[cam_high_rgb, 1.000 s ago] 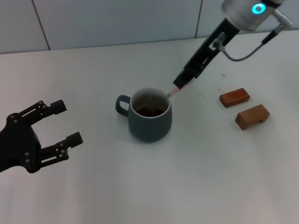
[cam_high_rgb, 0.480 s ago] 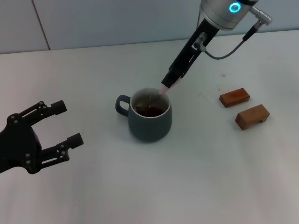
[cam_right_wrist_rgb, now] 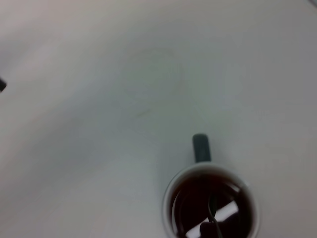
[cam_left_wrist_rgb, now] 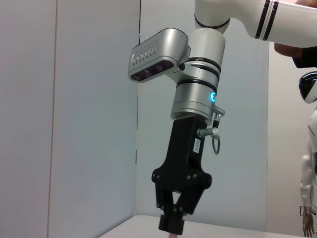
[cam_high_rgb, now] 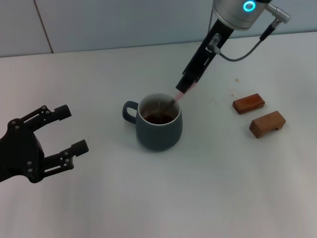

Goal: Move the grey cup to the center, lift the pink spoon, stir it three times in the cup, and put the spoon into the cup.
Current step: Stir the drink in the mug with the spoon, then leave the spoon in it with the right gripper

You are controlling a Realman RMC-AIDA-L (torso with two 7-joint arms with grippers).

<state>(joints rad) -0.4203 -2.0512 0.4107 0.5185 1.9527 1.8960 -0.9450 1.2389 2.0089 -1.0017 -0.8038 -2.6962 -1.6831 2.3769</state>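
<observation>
The grey cup stands in the middle of the table with its handle to the left and dark liquid inside. My right gripper hangs just above and behind the cup's rim, shut on the pink spoon, whose handle slants down into the cup. In the right wrist view the cup shows from above with the spoon's thin metal neck dipping into the liquid. The left wrist view shows the right gripper from the side. My left gripper rests open at the table's left, apart from the cup.
Two brown wooden blocks lie on the white table to the right of the cup. A tiled wall runs along the back.
The right arm swung left over the cup, tipping the spoon steeper, then drew slightly back to the right. The cup and left arm stayed still.
</observation>
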